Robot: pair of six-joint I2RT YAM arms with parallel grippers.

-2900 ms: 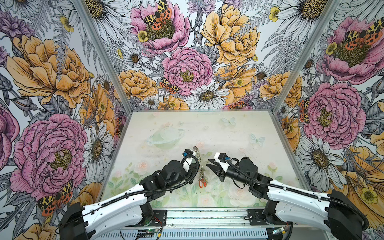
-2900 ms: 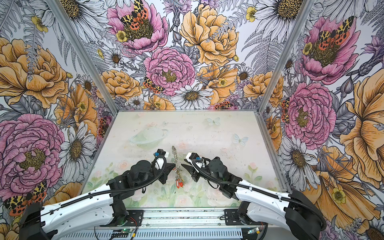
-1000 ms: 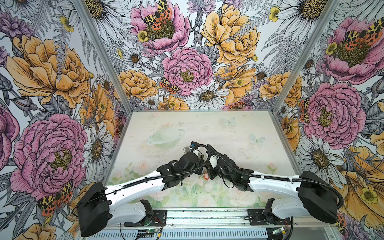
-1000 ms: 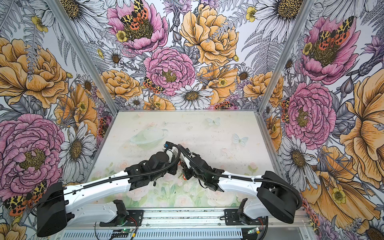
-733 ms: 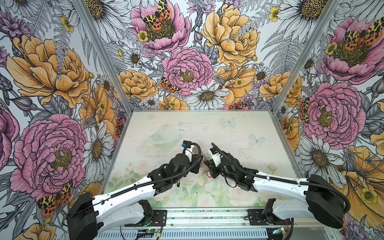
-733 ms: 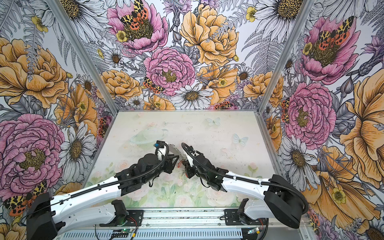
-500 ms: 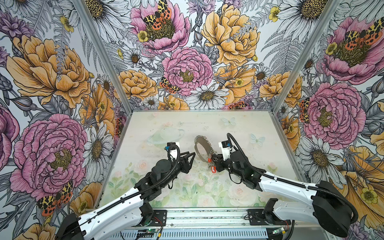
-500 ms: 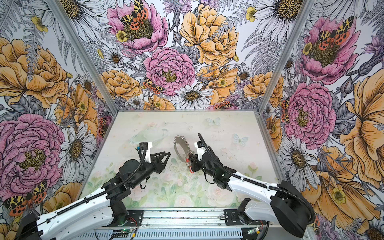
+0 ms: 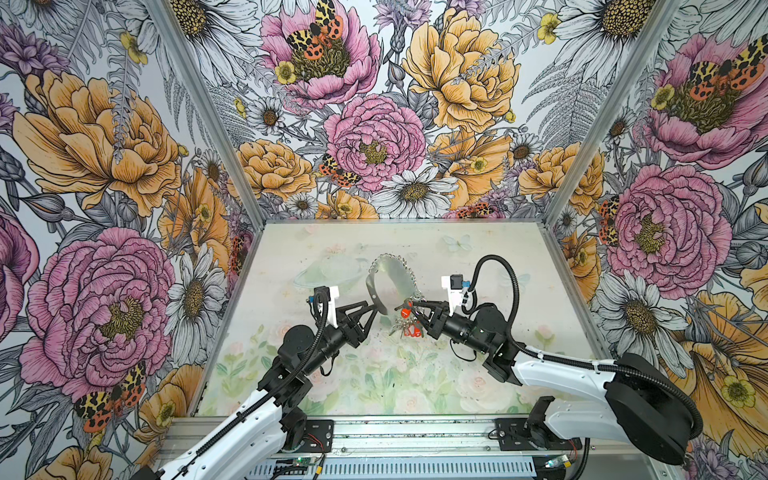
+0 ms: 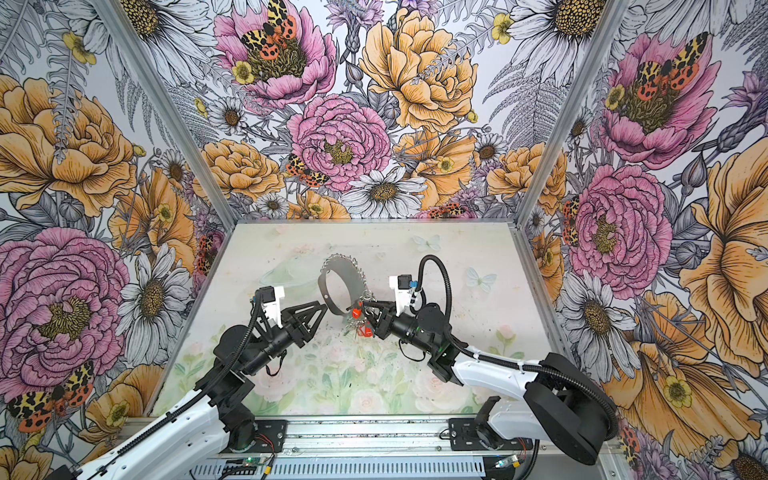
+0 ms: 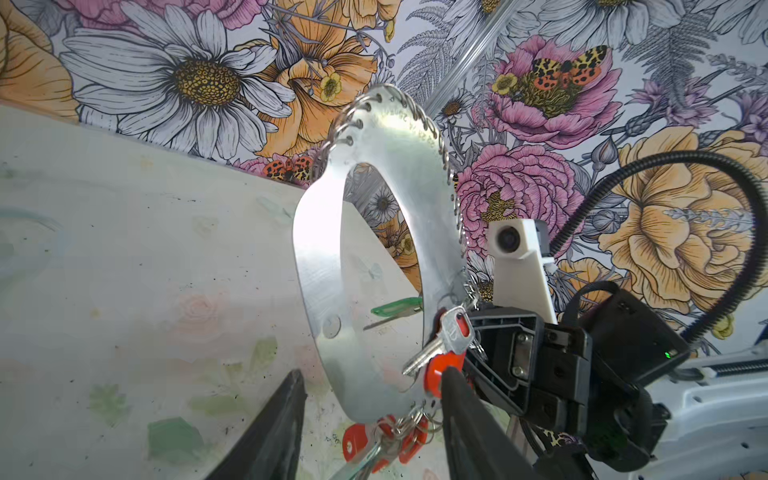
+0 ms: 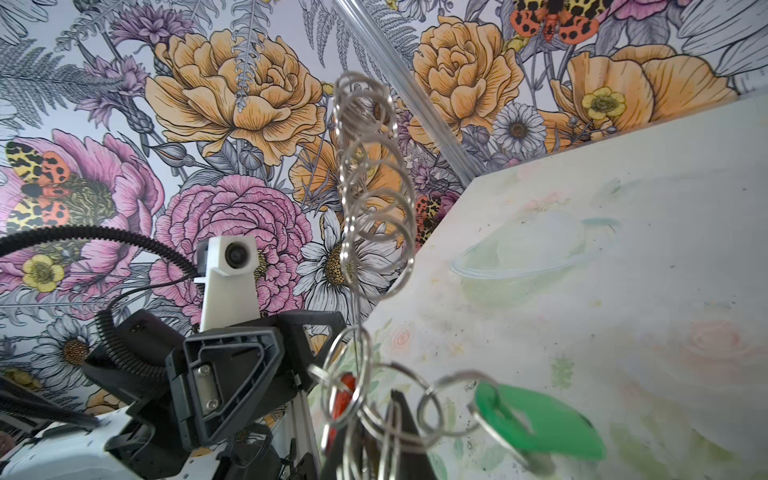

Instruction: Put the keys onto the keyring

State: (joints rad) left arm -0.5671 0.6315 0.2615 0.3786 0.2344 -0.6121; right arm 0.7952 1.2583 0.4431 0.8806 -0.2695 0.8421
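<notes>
We are gripping the upright keyring, seemingly near its red-tagged keys, in our right fingers; our left fingers are hovering released just left.

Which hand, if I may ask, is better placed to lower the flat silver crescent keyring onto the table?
Right, probably: the right hand is shut on the flat silver crescent keyring, holding it upright; the left hand is open, gripping nothing.
</notes>
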